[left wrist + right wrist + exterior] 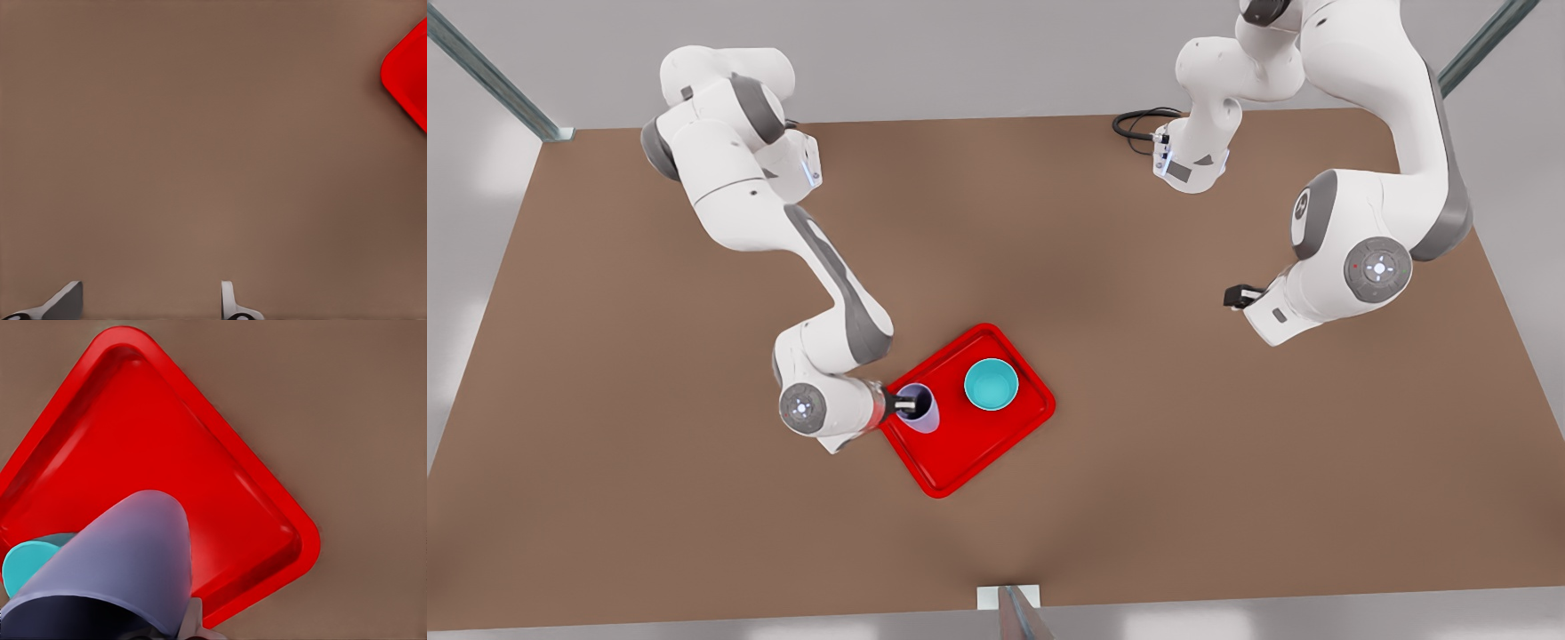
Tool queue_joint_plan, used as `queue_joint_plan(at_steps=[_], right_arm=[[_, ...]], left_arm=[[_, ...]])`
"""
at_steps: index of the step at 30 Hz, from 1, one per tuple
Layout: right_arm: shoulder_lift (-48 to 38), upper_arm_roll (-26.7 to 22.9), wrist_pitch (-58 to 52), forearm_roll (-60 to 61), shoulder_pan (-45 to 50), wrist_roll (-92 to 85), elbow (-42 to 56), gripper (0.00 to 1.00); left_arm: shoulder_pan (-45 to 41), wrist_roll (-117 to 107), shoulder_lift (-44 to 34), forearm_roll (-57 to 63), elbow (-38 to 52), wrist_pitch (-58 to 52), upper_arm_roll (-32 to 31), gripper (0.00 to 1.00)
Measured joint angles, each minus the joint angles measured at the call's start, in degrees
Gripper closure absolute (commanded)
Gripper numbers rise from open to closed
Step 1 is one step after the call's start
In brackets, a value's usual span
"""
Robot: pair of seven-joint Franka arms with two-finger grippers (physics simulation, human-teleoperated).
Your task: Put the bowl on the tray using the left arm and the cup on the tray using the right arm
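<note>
The teal bowl (pixel 991 384) (pixel 27 560) stands upright on the red tray (pixel 960 444) (pixel 133 440), toward its far side. The lavender cup (pixel 920 413) (pixel 127 553) is over the tray's corner at the front view's left, with my right gripper (pixel 907 405) shut on its rim. I cannot tell whether the cup's base touches the tray. One of that gripper's fingers (pixel 193 620) shows beside the cup wall. My left gripper (pixel 1238 296) (pixel 150 308) waits open over bare table at the front view's right, well away from the tray (pixel 410 70).
The brown table (pixel 649 444) stretches wide on both sides of the tray. A black cable (pixel 1138 120) loops at the back edge near the arm base on the front view's right. A metal post (pixel 1014 613) stands at the near edge.
</note>
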Motion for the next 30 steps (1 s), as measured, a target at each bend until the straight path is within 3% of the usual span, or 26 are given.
queue_joint_plan(at_steps=[4, 6, 13, 15, 17, 19, 20, 21, 23, 26, 30], right_arm=[[6.54, 0.0, 0.79, -0.12, 1.28, -0.12, 8.87, 0.79], [6.76, 0.01, 0.69, -2.08, 1.49, 0.02, 9.15, 0.27], [6.89, 0.23, 0.82, -3.89, 1.88, 1.97, 9.95, 0.18], [6.45, 0.58, 1.79, -3.68, 2.96, 5.04, 10.53, 0.0], [0.04, 0.11, 1.87, -3.89, 2.39, 8.89, 9.88, 0.0], [-14.83, -1.39, 2.24, -5.82, -3.46, 5.76, -1.6, 0.0], [-22.8, -1.62, -3.81, -9.39, -7.15, 1.15, -7.0, 0.0], [-29.58, -5.56, -7.71, -9.75, -8.3, -6.6, -11.17, 0.0], [-37.22, -8.95, -14.26, -10.91, -11.29, -14.53, -14.41, 0.0], [-43.46, -8.2, -16.85, -11.82, -16.05, -16.54, -21.11, 0.0], [-39.47, -5.01, -16.49, -14.39, -19.23, -16.55, -17.6, 0.0]], left_arm=[[0.0, 0.0, 0.0, 0.01, 0.0, 0.0, 0.0, 0.0], [0.0, 0.0, 0.0, 0.01, 0.0, 0.0, 0.0, 0.0], [0.01, 0.0, 0.09, 0.02, 0.0, 0.08, 0.0, 0.0], [0.0, 0.0, 0.09, 0.02, 0.0, 0.09, 0.0, 0.0], [0.0, 0.0, 0.09, 0.02, 0.0, 0.09, 0.0, 0.0], [-0.03, -0.1, 0.09, 0.01, 0.17, 0.0, 0.0, 0.0], [-0.06, -0.13, 0.16, -0.03, 0.84, -0.08, 0.0, 0.0], [-0.07, -0.39, 0.74, -0.25, 1.31, -0.4, -0.08, 0.0], [-0.05, -0.35, 1.58, -0.88, 3.6, -0.87, -0.04, 0.0], [-0.08, -0.36, 1.72, -1.43, 3.6, -1.32, 0.0, 0.0], [-0.07, -0.44, 2.13, -1.64, 3.6, -1.49, 0.0, 0.0]])
